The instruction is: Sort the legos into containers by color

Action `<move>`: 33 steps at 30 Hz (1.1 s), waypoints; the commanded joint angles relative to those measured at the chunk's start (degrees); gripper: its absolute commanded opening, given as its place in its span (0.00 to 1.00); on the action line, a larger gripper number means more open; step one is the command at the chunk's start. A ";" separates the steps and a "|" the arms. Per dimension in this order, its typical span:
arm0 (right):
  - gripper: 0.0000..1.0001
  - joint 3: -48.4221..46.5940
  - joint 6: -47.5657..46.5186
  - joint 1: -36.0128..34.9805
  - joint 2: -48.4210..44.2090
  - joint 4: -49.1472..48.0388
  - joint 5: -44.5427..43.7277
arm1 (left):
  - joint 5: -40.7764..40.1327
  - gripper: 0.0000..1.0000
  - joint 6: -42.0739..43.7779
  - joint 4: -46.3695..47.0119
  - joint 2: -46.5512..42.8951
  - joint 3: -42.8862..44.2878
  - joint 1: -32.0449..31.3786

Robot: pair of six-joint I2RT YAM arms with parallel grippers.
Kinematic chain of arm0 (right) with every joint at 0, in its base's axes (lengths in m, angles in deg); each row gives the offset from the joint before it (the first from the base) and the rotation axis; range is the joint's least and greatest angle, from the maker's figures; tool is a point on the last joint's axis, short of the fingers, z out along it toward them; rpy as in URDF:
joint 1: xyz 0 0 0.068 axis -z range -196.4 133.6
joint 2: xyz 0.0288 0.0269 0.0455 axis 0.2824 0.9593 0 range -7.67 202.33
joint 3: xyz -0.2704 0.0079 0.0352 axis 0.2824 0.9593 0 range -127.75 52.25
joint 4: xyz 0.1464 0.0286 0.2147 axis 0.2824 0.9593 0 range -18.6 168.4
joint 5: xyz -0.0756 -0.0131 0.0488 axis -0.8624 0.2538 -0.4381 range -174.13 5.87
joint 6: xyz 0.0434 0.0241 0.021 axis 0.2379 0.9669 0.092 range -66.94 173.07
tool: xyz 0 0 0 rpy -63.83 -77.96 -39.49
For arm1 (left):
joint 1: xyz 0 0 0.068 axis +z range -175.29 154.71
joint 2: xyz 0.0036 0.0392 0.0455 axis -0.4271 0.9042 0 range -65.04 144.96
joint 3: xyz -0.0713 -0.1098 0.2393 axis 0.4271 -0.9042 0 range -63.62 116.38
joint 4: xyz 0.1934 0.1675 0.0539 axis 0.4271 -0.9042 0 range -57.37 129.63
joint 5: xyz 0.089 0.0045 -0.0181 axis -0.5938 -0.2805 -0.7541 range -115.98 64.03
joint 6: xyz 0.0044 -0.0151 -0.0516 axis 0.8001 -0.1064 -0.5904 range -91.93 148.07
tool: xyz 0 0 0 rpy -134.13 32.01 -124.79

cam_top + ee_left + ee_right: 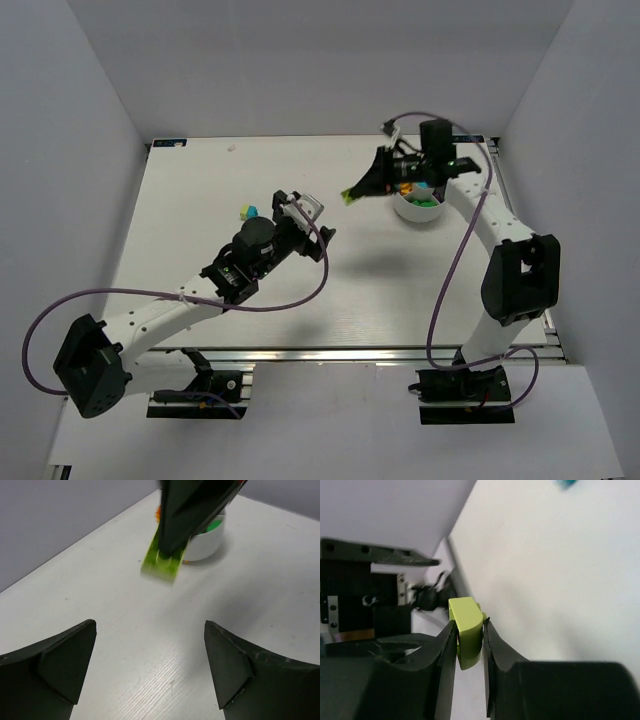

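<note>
Table edges: the white table (200, 300) is closed in by pale walls on the left, far and right sides. Both arm bases sit at the near edge.
Open room: bare table lies between the two arms and across the whole near half. The far-right corner is crowded by the right arm and the bowl.
Right gripper (352, 194): the fingers are closed to a narrow gap and clamped on one yellow-green brick (465, 612), which sticks out past the fingertips. It is held just left of the bowl, outside the rim.
Left gripper (150, 627): the fingers are spread wide with nothing between them. It points across the table toward the right gripper and stands close to it.
Bowl (405, 212): one round white bowl at the far right, under the right wrist.
Bricks in bowl: green, blue, orange and purple pieces show – the wrist hides the rest, so the count cannot be told.
Loose bricks (245, 211): one small yellow-and-cyan cluster lies just left of the left gripper. Whether it is one stack or two bricks cannot be told.
Arms: two.
</note>
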 commanded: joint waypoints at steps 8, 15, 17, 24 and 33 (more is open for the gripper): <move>0.00 -28.52 -34.86 14.08 4.24 21.73 -37.04 | -11.82 0.68 -12.83 -26.92 2.56 9.41 5.01; 0.00 -30.56 -52.27 17.68 7.93 19.62 -53.26 | -9.51 0.61 -14.51 -30.21 -0.59 6.87 7.91; 0.00 -31.61 -56.56 17.95 9.77 19.98 -52.47 | -10.66 0.69 -13.63 -29.95 -2.53 5.90 7.91; 0.00 -36.26 -66.95 19.69 16.01 23.14 -49.22 | -13.21 0.77 -12.05 -29.07 -4.64 3.79 7.91; 0.00 -39.52 -68.90 19.45 22.16 23.58 -45.78 | -13.21 0.77 -11.52 -29.07 -2.97 3.35 7.91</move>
